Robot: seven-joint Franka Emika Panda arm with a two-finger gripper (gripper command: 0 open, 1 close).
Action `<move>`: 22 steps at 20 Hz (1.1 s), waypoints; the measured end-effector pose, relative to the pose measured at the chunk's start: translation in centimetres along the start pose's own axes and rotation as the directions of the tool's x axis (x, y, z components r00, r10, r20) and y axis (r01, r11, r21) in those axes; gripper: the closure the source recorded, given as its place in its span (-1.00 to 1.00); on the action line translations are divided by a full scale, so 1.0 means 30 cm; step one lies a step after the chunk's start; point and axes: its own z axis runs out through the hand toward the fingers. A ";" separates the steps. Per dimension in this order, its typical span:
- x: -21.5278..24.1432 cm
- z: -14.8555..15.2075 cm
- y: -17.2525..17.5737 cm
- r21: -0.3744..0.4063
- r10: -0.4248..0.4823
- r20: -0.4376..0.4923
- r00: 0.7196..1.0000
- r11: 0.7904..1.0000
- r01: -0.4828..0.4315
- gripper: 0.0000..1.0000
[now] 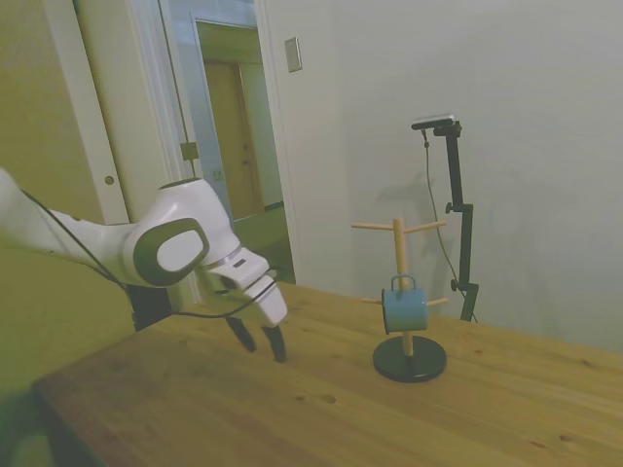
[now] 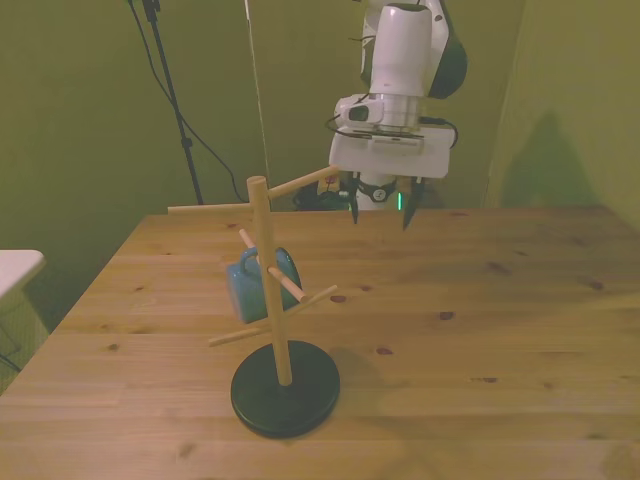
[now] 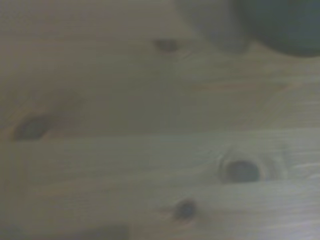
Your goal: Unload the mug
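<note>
The small light blue cylindrical mug (image 1: 404,309) (image 2: 262,285) hangs by its loop handle on a peg of the wooden mug tree with a round black base (image 1: 409,358) (image 2: 285,388). The white arm's two-finger gripper (image 1: 261,342) (image 2: 380,216) (fingers spread apart, empty) hovers above the wooden table (image 1: 321,409) (image 2: 480,330) (image 3: 150,150), well apart from the tree.

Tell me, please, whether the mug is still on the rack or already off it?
On. The mug hangs by its handle from a peg of the wooden mug tree, clear of the open gripper.
</note>
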 end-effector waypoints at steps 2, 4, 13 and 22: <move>0.114 0.027 -0.038 -0.019 0.044 -0.025 0.999 0.999 -0.045 -1.00; 0.127 0.011 -0.057 -0.031 0.049 -0.095 0.994 0.998 -0.053 -1.00; 0.188 0.032 -0.152 0.007 0.180 -0.467 0.866 0.980 -0.200 -1.00; 0.205 0.122 -0.193 0.044 0.236 -0.610 0.757 0.963 -0.264 -1.00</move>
